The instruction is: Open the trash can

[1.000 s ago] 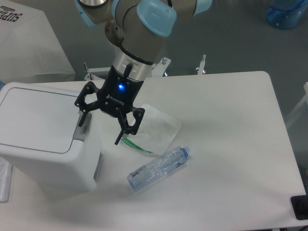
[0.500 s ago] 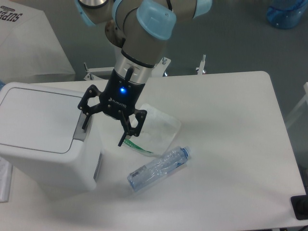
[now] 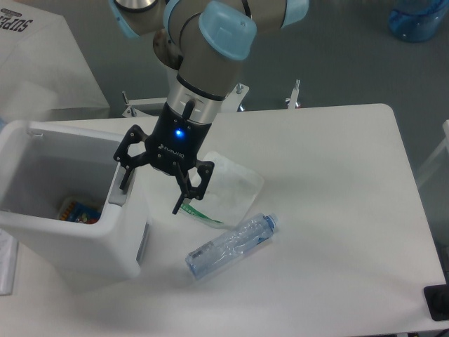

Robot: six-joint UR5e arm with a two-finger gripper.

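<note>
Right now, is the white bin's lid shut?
No: the trash can stands open on top, and a colourful item shows inside.

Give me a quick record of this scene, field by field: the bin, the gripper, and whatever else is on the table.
bin: large white plastic trash can, left side of the table, open, lid not visible from this view
bin contents: a small colourful item at the bottom
gripper: black two-finger gripper, open, holding nothing, one finger at the bin's right rim
bottle: clear plastic bottle, lying on its side on the white table
bag: clear plastic bag, flat on the table beside the gripper
</note>
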